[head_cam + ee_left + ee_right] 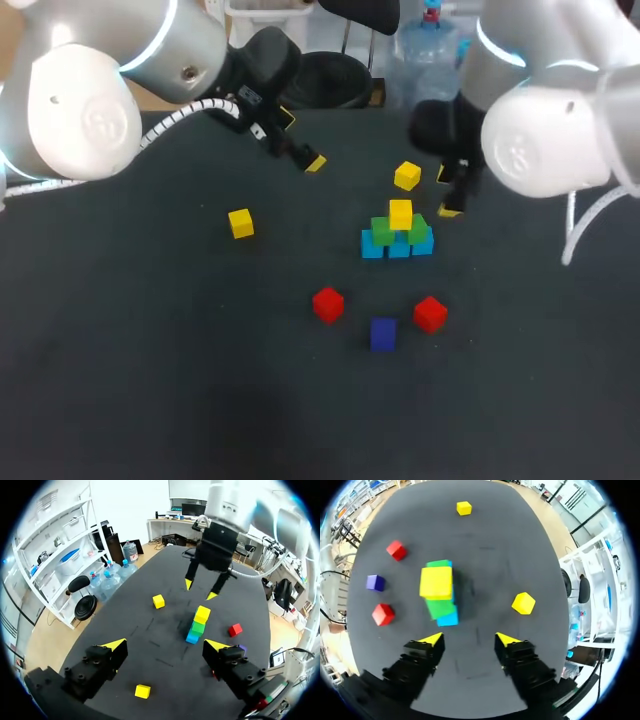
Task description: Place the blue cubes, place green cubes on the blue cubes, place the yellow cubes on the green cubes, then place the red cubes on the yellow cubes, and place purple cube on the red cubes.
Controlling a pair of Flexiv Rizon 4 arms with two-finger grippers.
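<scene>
A stack stands mid-table: three blue cubes (398, 247) in a row, two green cubes (383, 230) on them, one yellow cube (400, 213) on top. My right gripper (447, 192) is just right of and behind the stack, open and empty; from its wrist view the gripper (469, 639) is drawn back from the yellow top cube (436, 582). A loose yellow cube (407, 176) lies behind the stack, another yellow cube (240, 222) at the left. Two red cubes (327, 304) (430, 313) and a purple cube (383, 333) lie in front. My left gripper (300, 142) hangs open at the back left.
The left wrist view shows its own open gripper (165, 645) high over the table, the stack (198, 627) ahead and my right gripper (200, 590) beyond it. The table's far edge runs close behind both grippers.
</scene>
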